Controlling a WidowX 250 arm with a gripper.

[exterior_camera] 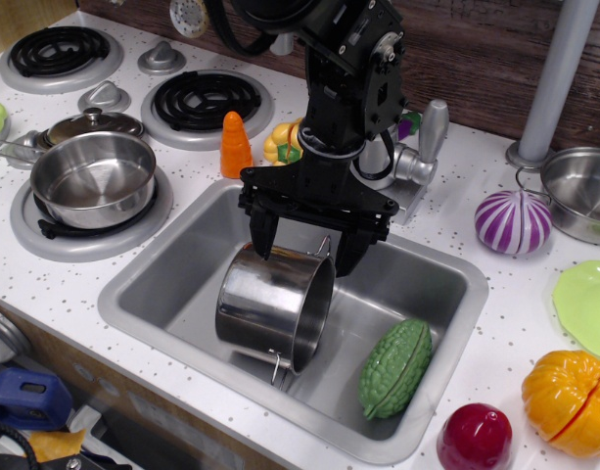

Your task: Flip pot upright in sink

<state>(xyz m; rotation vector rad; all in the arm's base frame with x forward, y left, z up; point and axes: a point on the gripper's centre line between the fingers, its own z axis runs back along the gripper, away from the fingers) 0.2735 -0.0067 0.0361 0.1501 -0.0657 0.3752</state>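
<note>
The pot [270,304] is a shiny steel cylinder lying on its side in the grey sink [182,294], its mouth facing right. One wire loop handle [278,370] points down towards the front and another shows at the top by the rim. My black gripper [306,245] hangs straight down over the pot's upper side with its jaws spread wide. The left finger [263,233] stands by the pot's closed end and the right finger [348,250] stands just past the rim. I cannot tell whether the fingers touch the pot.
A green bumpy gourd [397,367] lies in the sink right of the pot. A grey faucet [422,152] stands behind the sink. A steel pan [92,178] sits on the left burner. An orange carrot [236,145], a purple striped vegetable [513,222], a steel bowl [583,191], a pumpkin [572,401] and a red fruit [476,438] lie on the counter.
</note>
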